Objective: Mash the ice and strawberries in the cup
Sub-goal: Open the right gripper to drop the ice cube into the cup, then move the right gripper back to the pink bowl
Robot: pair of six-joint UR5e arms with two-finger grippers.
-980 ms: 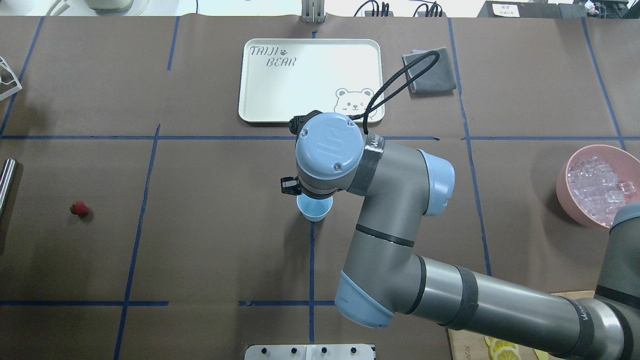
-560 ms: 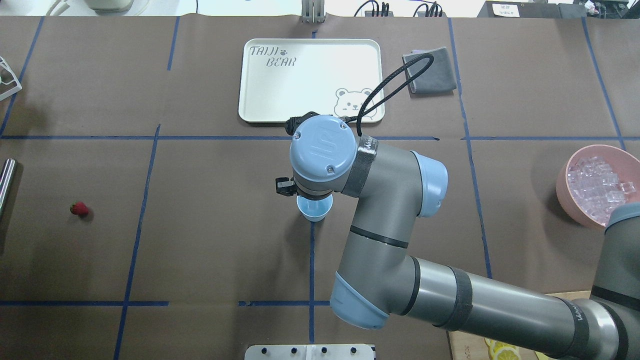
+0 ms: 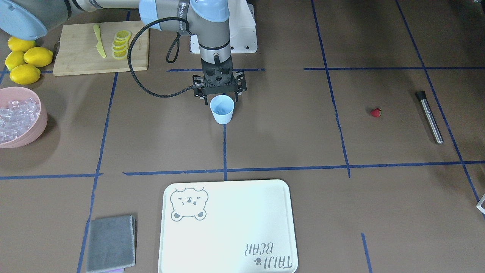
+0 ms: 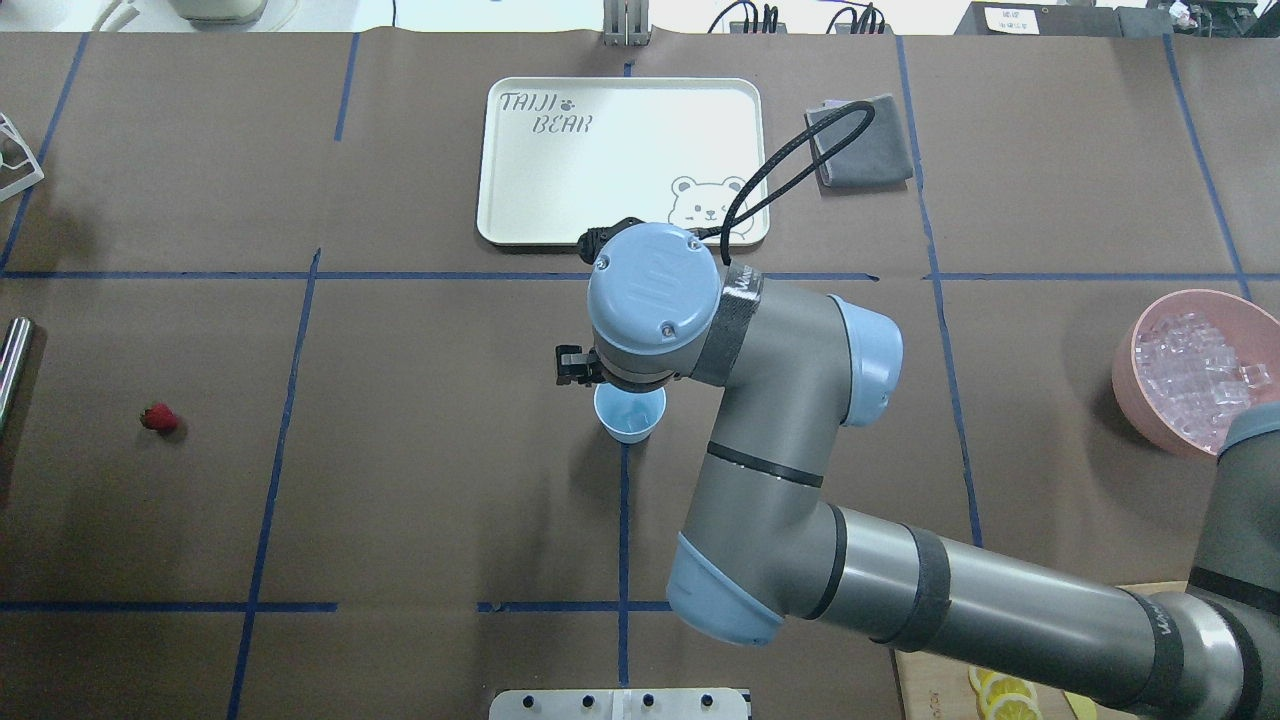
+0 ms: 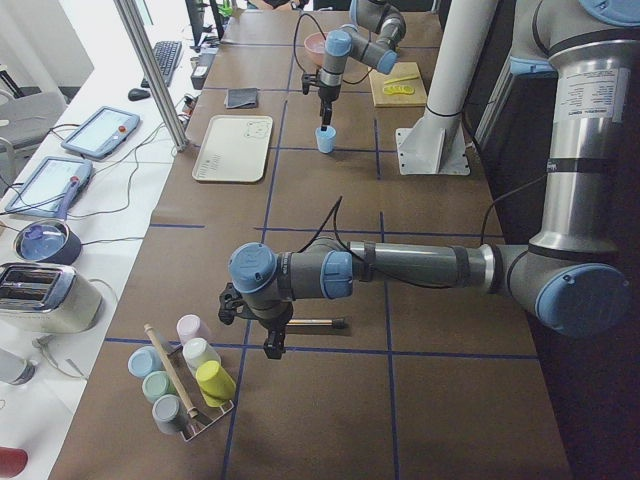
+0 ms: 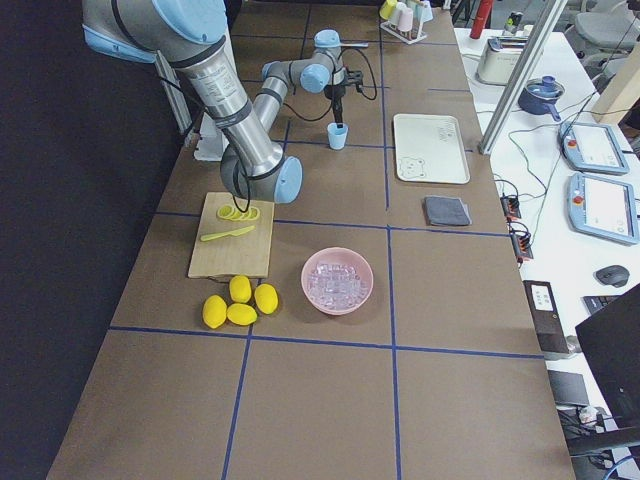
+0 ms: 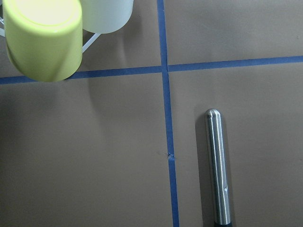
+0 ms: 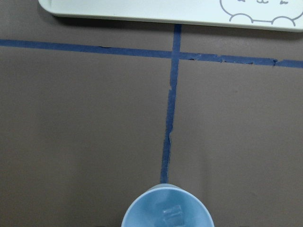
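**Exterior front-facing.** We find the right gripper [image 3: 221, 95] hanging directly over the cup [image 3: 222, 110]. Its jaws are spread wider than the rim, they hold nothing, and they touch nothing. The cup stands upright on a blue tape line at mid-table. The strawberry [image 3: 376, 112] lies on the brown paper well apart from it, toward the robot's left, near a metal rod [image 3: 429, 116]. Ice [image 3: 15, 113] fills a pink bowl [image 3: 41, 123] at the robot's right, near lemons [image 3: 24, 62] and a cutting board [image 3: 75, 60]. A cream tray [image 3: 227, 227] and a grey cloth [image 3: 111, 242] lie on the operators' side.

**Overhead exterior.** The right wrist hides its own fingers. The cup shows just beneath it.

**Exterior left.** The left gripper [image 5: 270, 345] hangs well above the rod. Its jaws are apart. A rack of coloured cups [image 5: 185, 385] stands near it, and a side bench holds tablets and a toaster.

**Exterior right.** The right arm reaches out over the cup. The bowl, lemons and board sit nearer the camera.

**Left wrist-mounted.** The rod lies parallel to a tape line, just beside it.

**Right wrist-mounted.** One clear cube of ice lies in the bottom of the cup. The tray's edge runs along the top.
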